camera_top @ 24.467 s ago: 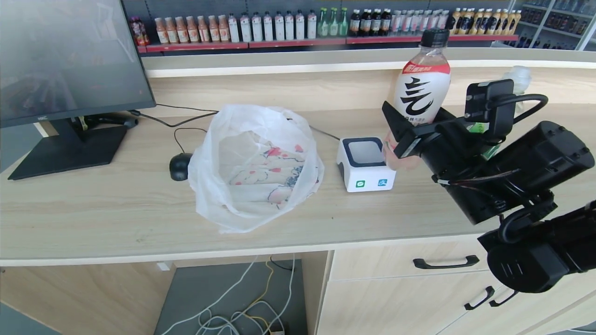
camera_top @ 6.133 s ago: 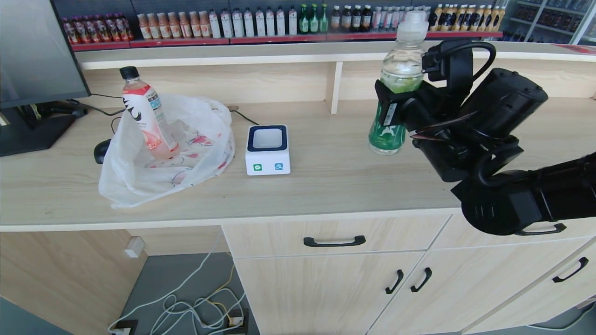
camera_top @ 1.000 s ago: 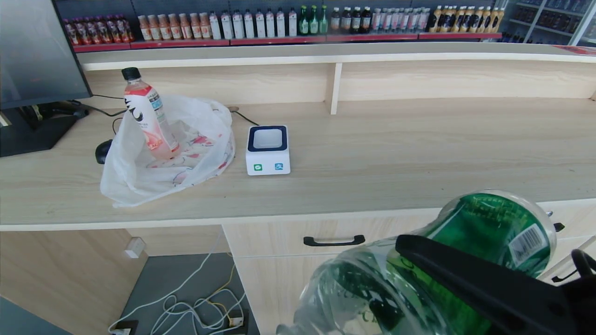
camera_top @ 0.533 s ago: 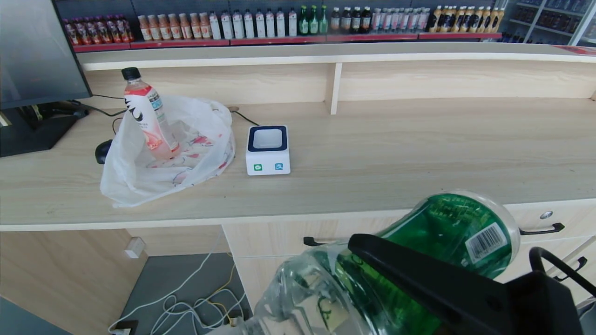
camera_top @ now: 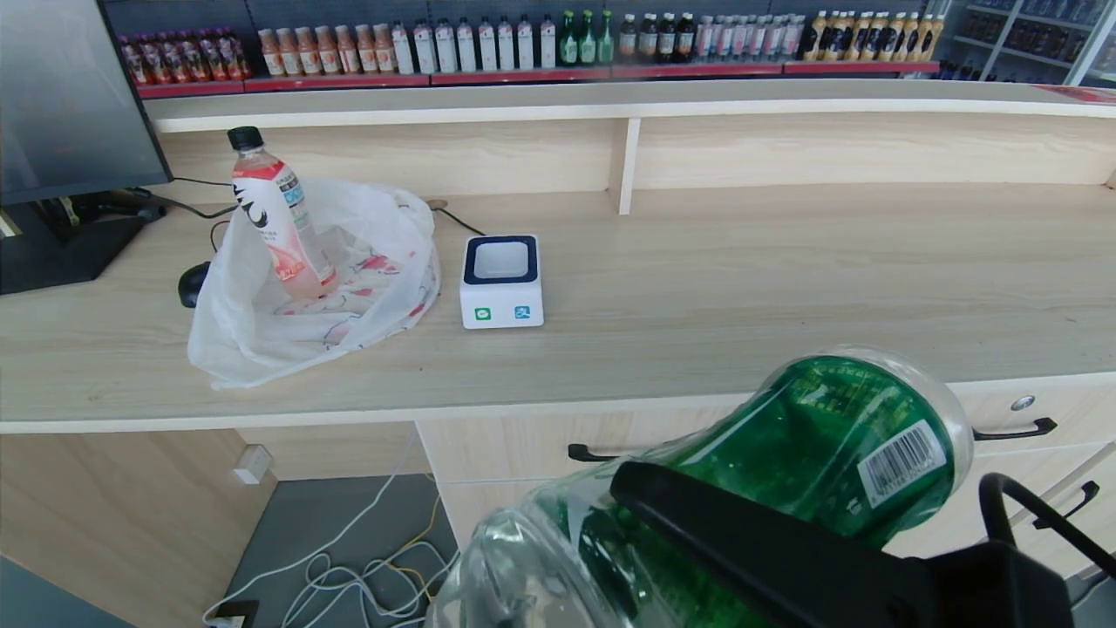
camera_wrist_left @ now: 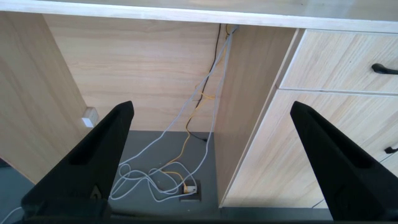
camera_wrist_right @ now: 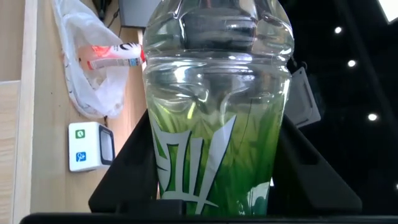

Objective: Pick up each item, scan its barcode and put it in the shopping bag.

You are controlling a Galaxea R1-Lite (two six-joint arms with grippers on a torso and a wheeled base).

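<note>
Your right jaws are closed on the green bottle (camera_top: 819, 453), one black finger along each side of its body. It hangs tipped over off the near right edge of the table (camera_top: 741, 288), in front of the drawers, well apart from the scanner (camera_top: 503, 281) and farther yet from the shopping bag (camera_top: 261, 340) at the far left. The step in hand looks like the scan, so carry the bottle far and left over the scanner. Its white barcode (camera_top: 902, 462) sits low on the label near the base and faces up, while the scanner's window also faces up, so you probably need to roll the wrist until the code looks down at the glass. Keep the black finger off the code, and hold level above the window, not touching it. The bottle is clear plastic with a ribbed, see-through shoulder and a glossy green wrap with white strokes; it will likely be slick, so keep the grip firm as you turn. The bag already holds a pink bottle (camera_top: 277, 218) leaning upright. Your left jaws stand open, low, facing the cabinet front below the table.
</note>
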